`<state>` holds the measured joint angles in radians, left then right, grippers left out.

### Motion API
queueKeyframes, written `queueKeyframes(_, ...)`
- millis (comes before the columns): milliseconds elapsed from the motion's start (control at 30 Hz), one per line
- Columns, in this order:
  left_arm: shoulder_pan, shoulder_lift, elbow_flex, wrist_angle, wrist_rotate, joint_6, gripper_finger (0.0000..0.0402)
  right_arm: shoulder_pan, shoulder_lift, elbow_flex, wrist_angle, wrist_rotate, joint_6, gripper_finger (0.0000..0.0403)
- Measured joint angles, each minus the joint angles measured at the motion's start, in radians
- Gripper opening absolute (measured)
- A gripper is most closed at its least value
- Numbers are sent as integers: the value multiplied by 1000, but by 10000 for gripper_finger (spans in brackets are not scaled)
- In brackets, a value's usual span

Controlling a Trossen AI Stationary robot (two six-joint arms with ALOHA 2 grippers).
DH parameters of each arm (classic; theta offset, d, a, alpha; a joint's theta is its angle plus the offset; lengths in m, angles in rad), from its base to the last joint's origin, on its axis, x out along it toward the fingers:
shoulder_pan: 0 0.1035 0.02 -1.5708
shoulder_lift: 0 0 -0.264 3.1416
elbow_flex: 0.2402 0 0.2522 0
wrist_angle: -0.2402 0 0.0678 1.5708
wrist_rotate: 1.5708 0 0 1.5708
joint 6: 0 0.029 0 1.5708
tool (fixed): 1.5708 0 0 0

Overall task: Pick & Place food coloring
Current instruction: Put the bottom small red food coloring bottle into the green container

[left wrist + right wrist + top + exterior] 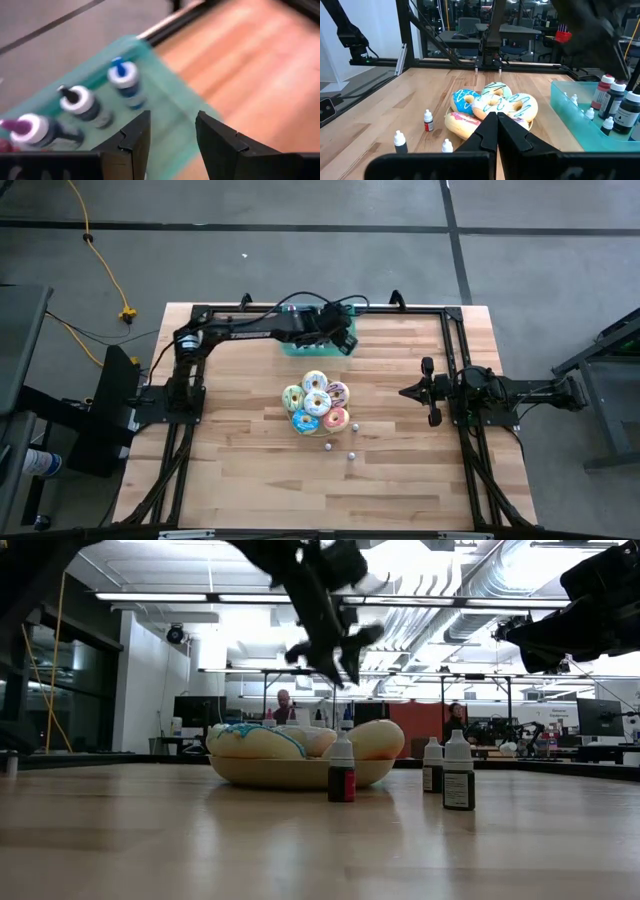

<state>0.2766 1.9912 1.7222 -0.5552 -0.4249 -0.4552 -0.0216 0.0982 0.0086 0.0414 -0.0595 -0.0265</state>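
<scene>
Overhead view: left gripper [340, 340] sits over the teal tray [300, 348] at the table's far edge. Right gripper [408, 392] waits at the right side, well apart from the plate of donuts [316, 403] in the middle. Three small food coloring bottles [351, 457] stand on the bare table [240, 480] just in front of the donuts.

Table-level view: three bottles upright beside the plate, one dark red [341, 772], two with white caps [458, 774] close together. Left gripper hangs above the tray with fingers slightly apart, nothing between them.

Left wrist view: fingers [134, 141] apart, nothing held, directly above the tray. At least four larger bottles stand inside the tray: blue cap [123, 78], black cap [80, 101], purple cap [31, 130], red cap.

Right wrist view: fingers [489, 131] pressed together, empty, pointing at the donuts. Three tiny bottles [428, 120] stand on the table near the plate; several more bottles [614, 107] stand in the tray.
</scene>
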Motion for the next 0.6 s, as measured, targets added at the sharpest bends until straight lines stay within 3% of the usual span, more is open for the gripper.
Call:
queueKeyframes(333,-124,-150,1,-134,195,323,147,0,0,0,0,0,0,0)
queueKeyframes(600,-199,-232,1,-301,492,539,147,0,0,0,0,0,0,0)
